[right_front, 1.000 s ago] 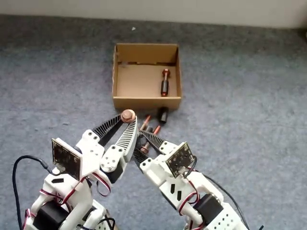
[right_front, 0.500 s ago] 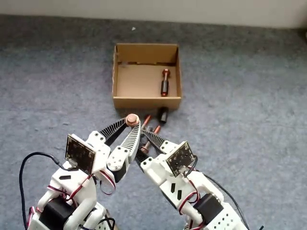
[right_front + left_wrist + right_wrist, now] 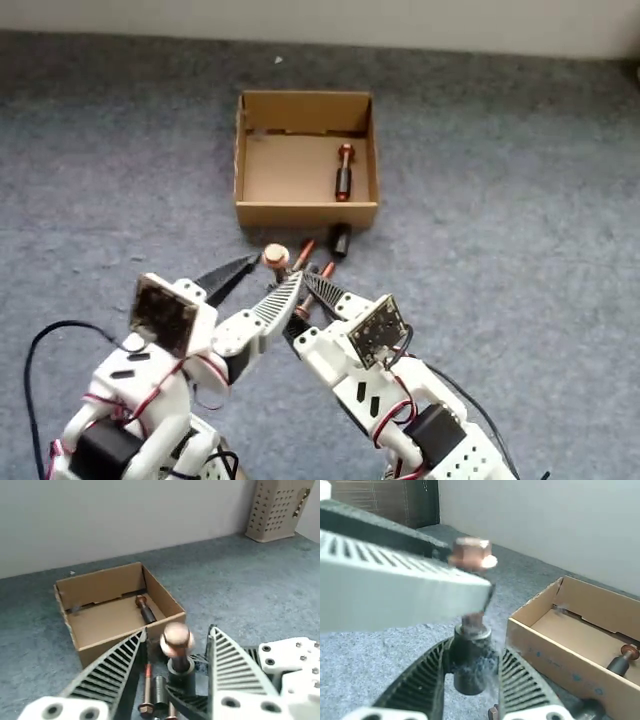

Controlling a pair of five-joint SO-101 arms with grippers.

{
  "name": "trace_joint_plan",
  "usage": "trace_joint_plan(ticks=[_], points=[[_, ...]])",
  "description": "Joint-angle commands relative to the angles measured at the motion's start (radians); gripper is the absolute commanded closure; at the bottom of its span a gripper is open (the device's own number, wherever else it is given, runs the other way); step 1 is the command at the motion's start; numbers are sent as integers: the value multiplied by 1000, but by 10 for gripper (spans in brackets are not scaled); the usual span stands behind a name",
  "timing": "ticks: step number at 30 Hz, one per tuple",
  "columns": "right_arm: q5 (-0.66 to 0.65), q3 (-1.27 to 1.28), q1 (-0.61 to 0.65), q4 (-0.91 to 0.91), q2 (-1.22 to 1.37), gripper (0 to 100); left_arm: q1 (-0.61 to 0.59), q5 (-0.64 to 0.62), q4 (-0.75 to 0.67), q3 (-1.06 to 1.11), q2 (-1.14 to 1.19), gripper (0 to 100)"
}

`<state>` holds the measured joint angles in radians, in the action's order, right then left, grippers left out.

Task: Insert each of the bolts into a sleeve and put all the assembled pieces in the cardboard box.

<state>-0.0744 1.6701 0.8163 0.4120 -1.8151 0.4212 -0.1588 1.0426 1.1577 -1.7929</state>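
Grey carpet (image 3: 520,200); pale wall (image 3: 125,515) beyond cardboard box (image 3: 300,215).

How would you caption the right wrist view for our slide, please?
Right gripper grips a sleeve with a bolt standing in it, near the cardboard box.

Grey carpet (image 3: 520,180), pale plain wall (image 3: 125,515), perforated beige bin (image 3: 277,510) by the wall, dark brown furniture (image 3: 380,500)

The cardboard box (image 3: 305,213) is plain tan on mottled blue-grey carpet (image 3: 520,180). Inside the box lies an assembled piece (image 3: 344,172) — copper and black. Just before the box, a copper-headed bolt (image 3: 275,257) tops a black sleeve (image 3: 469,672) (the right gripper (image 3: 472,652) is white, its fingers (image 3: 427,678) black and ribbed).
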Motion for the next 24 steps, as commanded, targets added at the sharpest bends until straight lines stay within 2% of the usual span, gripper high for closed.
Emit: trace_joint_plan(ticks=[1,4,7,10,16,20,24], points=[[-3,10,-51,-30,-21,993,-120,8,126,-177,-2,757],[-2,10,-104,-27,-21,993,-219,9,212,-252,-2,752],[-2,7,-133,-24,-19,993,-348,11,241,-251,-2,753],[-2,1,-160,-22,-18,993,-489,11,233,-182,-2,754],[-8,-50,-245,-19,-13,993,-676,20,233,5,-2,755],[-11,-163,-274,16,19,993,-811,110,153,185,-2,755],[-11,-328,-282,-18,251,993,-880,137,29,361,-2,755]])
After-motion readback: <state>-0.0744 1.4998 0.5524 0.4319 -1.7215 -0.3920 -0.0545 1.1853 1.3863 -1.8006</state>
